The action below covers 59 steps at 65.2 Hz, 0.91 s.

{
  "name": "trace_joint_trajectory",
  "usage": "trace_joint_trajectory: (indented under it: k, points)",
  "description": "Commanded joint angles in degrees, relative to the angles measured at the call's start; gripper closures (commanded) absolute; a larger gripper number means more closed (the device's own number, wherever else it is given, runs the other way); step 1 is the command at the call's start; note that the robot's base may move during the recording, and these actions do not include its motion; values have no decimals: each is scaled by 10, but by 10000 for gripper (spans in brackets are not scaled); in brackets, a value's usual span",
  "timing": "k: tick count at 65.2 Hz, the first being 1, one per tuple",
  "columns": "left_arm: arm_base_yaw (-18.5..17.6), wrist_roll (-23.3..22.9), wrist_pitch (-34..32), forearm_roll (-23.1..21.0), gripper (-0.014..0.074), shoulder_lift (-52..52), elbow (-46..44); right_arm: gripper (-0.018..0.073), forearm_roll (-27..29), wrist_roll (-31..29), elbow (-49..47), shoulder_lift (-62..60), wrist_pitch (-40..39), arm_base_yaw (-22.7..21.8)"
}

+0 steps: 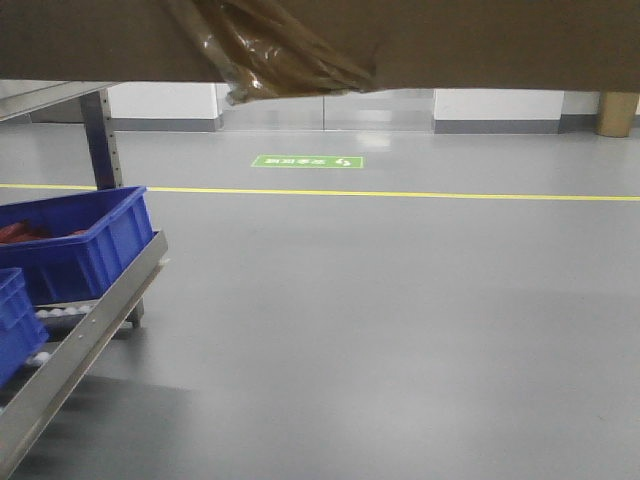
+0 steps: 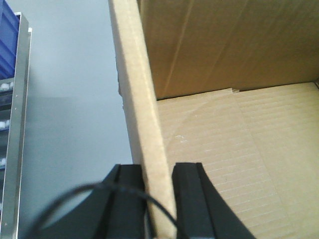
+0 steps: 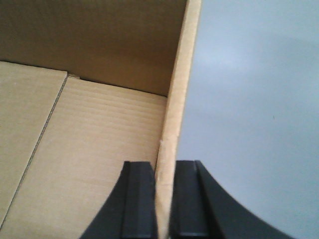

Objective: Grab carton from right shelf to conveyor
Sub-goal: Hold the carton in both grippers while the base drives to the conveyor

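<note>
The carton (image 1: 480, 40) is held up over the grey floor (image 1: 400, 320), amber tape (image 1: 280, 55) dangling from its lower seam. The left jaws pinch its left wall, the right jaws its right wall, each with 1 finger inside, 1 outside.

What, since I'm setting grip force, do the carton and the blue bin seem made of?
The carton: corrugated cardboard, matte brown, shown by faint ribbing on its floor and the raw wall edge. The blue bin: probably moulded plastic, smooth, slightly glossy, uniformly coloured.
</note>
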Motion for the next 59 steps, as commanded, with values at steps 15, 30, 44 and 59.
trace_joint_trajectory:
  k: [15,30,44,59]
  points:
    - [-4,4,-25,-3,613,-7,-5,629,-16,-9,0,-2,-11,-1]
    - [-4,4,-25,-3,613,-7,-5,629,-16,-9,0,-2,-11,-1]
    - [-4,4,-25,-3,613,-7,-5,629,-16,-9,0,-2,-11,-1]
    - [-4,4,-25,5,613,-7,-5,629,-16,-9,0,-2,-11,-1]
